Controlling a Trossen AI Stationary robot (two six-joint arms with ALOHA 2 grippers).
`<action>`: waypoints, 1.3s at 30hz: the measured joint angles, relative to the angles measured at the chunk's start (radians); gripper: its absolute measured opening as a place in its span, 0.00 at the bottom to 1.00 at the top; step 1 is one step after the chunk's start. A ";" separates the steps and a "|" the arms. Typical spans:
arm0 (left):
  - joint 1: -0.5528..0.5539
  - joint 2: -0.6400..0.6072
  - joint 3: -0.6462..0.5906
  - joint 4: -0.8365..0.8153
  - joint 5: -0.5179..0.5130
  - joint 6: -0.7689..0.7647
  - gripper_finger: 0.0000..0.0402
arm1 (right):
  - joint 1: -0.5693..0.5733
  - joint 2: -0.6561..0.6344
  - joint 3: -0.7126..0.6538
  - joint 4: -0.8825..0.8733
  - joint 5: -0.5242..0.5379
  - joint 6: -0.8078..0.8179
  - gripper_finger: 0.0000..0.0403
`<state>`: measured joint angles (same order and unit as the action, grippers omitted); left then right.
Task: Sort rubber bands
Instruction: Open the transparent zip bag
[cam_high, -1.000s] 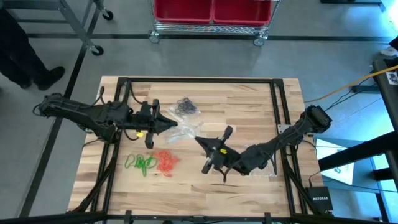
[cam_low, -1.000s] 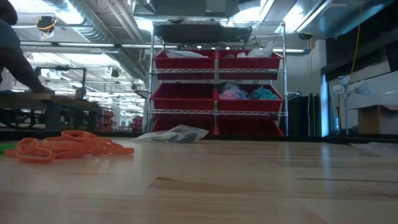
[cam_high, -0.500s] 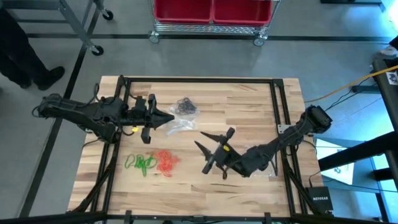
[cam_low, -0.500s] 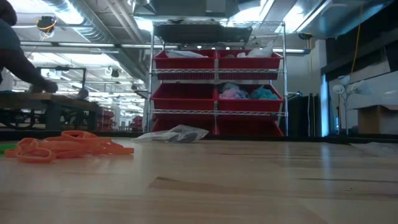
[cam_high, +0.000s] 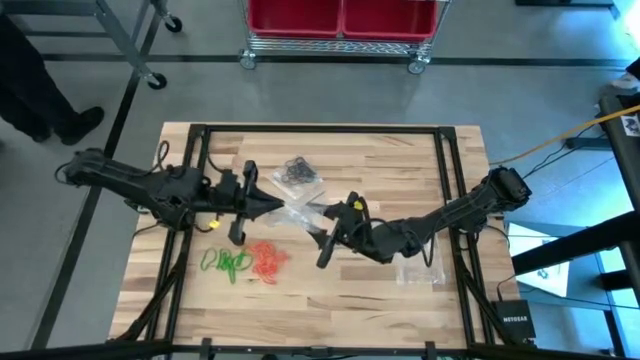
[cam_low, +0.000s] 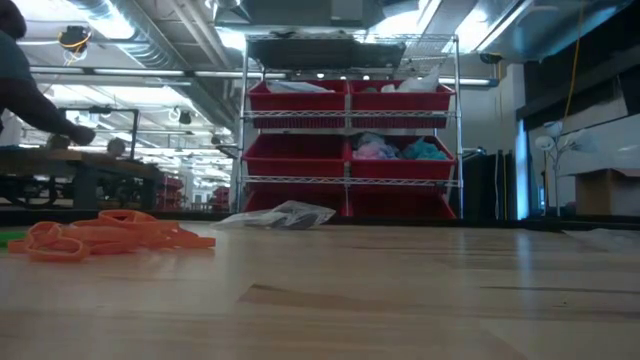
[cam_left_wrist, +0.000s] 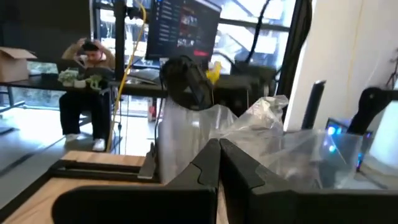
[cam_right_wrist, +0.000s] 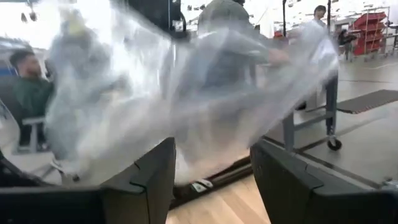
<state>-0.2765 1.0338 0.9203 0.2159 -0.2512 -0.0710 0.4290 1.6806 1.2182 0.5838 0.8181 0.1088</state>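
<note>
My left gripper (cam_high: 280, 206) (cam_left_wrist: 219, 152) is shut on a crumpled clear plastic bag (cam_high: 300, 210) (cam_left_wrist: 261, 134) above the table's middle. My right gripper (cam_high: 322, 228) (cam_right_wrist: 211, 180) stands open just right of that bag, which fills the right wrist view (cam_right_wrist: 186, 93) ahead of its fingers; whether they touch it I cannot tell. Orange-red rubber bands (cam_high: 266, 260) (cam_low: 110, 235) and green ones (cam_high: 226, 263) lie heaped near the front left. Black rubber bands (cam_high: 298, 170) lie at the far middle on a clear bag. My left gripper pinches the clear bag between its two shut fingers at a bunched part (cam_left_wrist: 239, 134) of the plastic. The fingers point level, coming from the table's left. The bag sticks out crumpled beyond the fingertips, off the table.
Another clear bag (cam_high: 418, 270) lies flat at the front right under my right arm. A flat bag (cam_low: 280, 215) shows far back in the low view. Black frame rails (cam_high: 445, 170) run round the tabletop. A person sits beyond the table (cam_left_wrist: 84, 93).
My right gripper has let go of the bag and opened. It has rolled about its own axis and shifted toward the table's far left, closer to my left gripper. The bag stays in my left gripper.
</note>
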 joint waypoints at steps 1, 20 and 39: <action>-0.002 0.014 0.000 0.010 0.000 0.008 0.00 | 0.000 0.000 0.000 0.005 0.000 0.017 0.49; -0.014 0.048 0.000 0.028 -0.048 0.090 0.00 | -0.018 0.000 0.000 -0.021 -0.018 0.043 0.11; -0.045 -0.138 0.002 -0.151 -0.117 0.079 0.00 | 0.029 -0.013 0.000 -0.169 0.078 -0.045 0.00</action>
<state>-0.3212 0.8955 0.9224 0.0644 -0.3678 0.0085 0.4580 1.6680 1.2182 0.4145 0.8959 0.0643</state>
